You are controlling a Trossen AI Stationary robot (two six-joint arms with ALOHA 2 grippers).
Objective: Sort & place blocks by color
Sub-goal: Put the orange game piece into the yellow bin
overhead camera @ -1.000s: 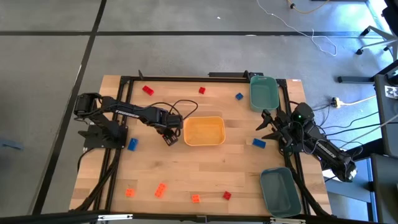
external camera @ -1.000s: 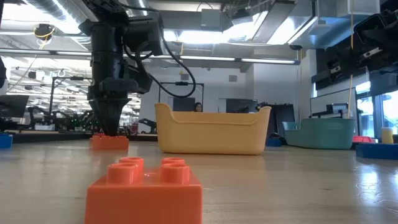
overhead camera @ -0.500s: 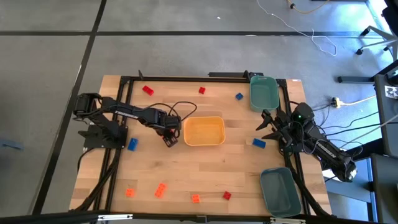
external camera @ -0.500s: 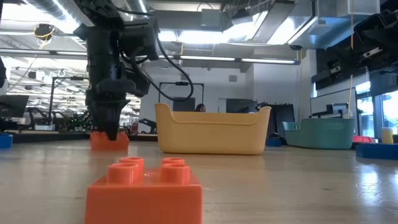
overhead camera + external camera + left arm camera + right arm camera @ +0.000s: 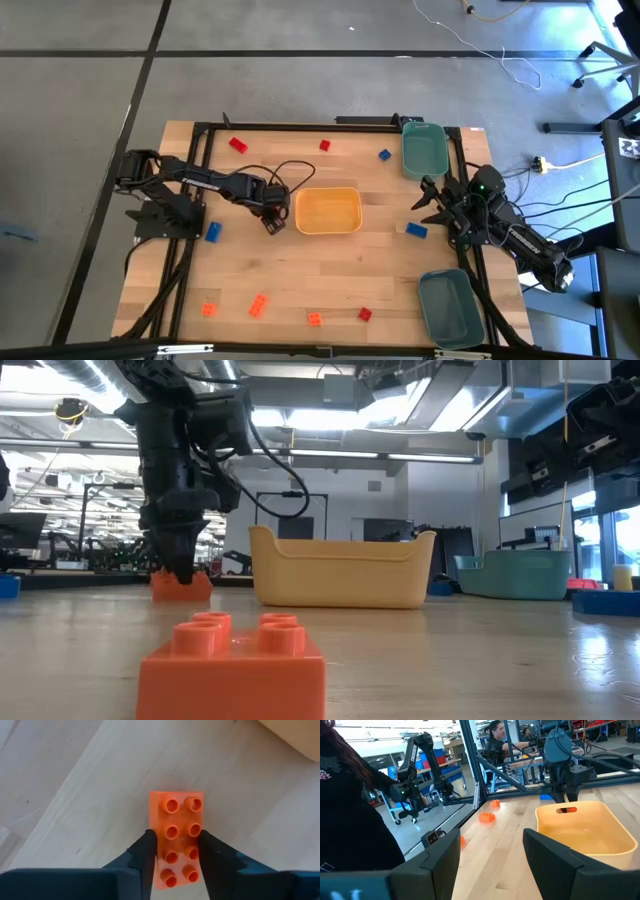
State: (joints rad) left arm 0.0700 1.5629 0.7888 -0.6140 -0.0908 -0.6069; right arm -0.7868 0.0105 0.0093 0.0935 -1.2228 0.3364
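My left gripper [image 5: 270,222] stands just left of the yellow tray [image 5: 328,211], shut on an orange brick [image 5: 176,837], which also shows in the low view [image 5: 182,587]. My right gripper [image 5: 492,840] waits open at the table's right edge [image 5: 428,200], touching nothing. Other bricks lie flat on the table: red ones [image 5: 238,145] [image 5: 325,145] [image 5: 365,314], blue ones [image 5: 384,155] [image 5: 416,230] [image 5: 212,232], and orange ones [image 5: 208,309] [image 5: 258,306] [image 5: 314,319]. My left gripper pinches the orange brick between its two fingers [image 5: 145,855], one on each long side, at the end nearer the wrist [image 5: 175,870]. The fingers come from above, pointing down, and lie across the brick. In the low view the brick's underside sits at table level.
Two teal bins stand on the right side, one at the far corner [image 5: 423,150] and one at the near corner [image 5: 450,308]. A dark cable loops over the table behind the left gripper [image 5: 290,170]. An orange brick fills the low view's foreground [image 5: 232,665]. People show in the room beyond.
My left gripper has sunk a little lower over the orange brick, so its fingertips now reach down past the brick's top. The right arm has kept still.
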